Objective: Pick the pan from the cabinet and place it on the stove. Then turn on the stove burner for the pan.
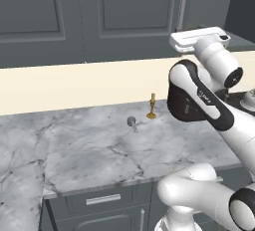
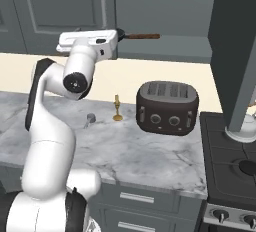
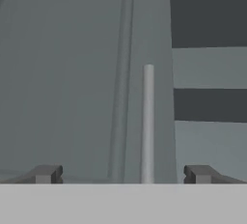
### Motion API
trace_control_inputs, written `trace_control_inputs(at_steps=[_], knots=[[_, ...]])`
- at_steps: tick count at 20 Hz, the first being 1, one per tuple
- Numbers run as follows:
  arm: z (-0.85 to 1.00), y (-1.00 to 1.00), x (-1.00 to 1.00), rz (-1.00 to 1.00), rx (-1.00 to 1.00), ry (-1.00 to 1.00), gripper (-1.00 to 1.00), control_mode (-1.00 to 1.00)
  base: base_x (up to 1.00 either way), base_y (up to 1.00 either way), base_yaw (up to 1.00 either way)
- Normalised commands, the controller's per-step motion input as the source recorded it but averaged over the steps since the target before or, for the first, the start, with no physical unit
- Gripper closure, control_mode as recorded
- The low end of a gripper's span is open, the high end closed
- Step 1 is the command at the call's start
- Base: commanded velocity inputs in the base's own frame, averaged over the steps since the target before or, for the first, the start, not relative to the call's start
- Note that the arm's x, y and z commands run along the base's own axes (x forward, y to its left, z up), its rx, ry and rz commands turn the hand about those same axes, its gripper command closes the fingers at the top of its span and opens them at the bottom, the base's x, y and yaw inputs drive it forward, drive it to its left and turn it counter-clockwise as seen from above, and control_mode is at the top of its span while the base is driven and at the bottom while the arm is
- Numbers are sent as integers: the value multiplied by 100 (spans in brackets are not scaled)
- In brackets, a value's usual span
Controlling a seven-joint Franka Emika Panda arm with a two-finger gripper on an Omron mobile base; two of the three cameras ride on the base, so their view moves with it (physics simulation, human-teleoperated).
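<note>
Pan (image 2: pixel 121 35) sits on the cabinet (image 2: pixel 60 6) shelf just right of our pincer (image 3: pixel 123 174), whose jaws are released.

- The arm (image 1: pixel 199 100) is made of glossy white, rounded shells, joined by black bands at the joints.
- One black joint cover bears small pale lettering, too small to read.
- A round black cap with a pale centre dot closes the end of one white link.
- The hand is a flat white block with a small dark spot on its side.
- The pincer (image 3: pixel 123 174) has two short, dark grey, blocky tips.
- The lowest segments are bulbous and white, with a black ring.
</note>
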Motion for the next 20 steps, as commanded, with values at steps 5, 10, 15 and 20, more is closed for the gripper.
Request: trace_control_inputs(at_steps=[5, 10, 15, 20], knots=[[0, -2, 41, 0, 0, 0, -100, -100, 0, 0, 0], [0, -1, 40, 0, 0, 0, -100, -100, 0, 0, 0], [0, -1, 38, 0, 0, 0, -100, -100, 0, 0, 0], [0, 0, 37, 0, 0, 0, -100, -100, 0, 0, 0]])
